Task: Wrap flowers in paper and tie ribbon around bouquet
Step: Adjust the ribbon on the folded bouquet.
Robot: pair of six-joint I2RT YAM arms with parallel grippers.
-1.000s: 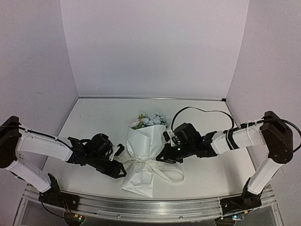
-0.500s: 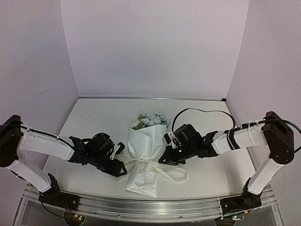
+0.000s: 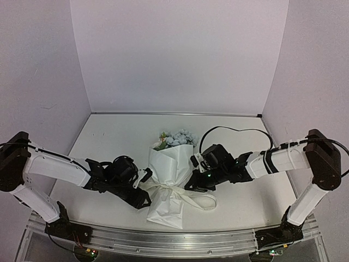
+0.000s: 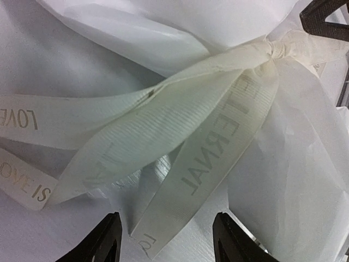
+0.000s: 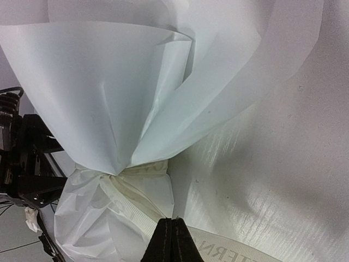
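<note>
White table [image 3: 109, 142] holds the bouquet [image 3: 169, 172], ribbon [image 3: 163, 190] tied round its middle. Left gripper [image 3: 146, 188] at nine o'clock is spread wide; right gripper [image 3: 191, 184] at three o'clock is squeezed shut.

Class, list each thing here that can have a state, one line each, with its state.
flowers, wrapped, blooms showing at the far end
paper, folded into a cone, pinched at the waist
ribbon, knotted round the waist, one tail held
bouquet, lying on the table
left gripper, open, a ribbon tail between its fingers
right gripper, shut, holding the ribbon
</note>
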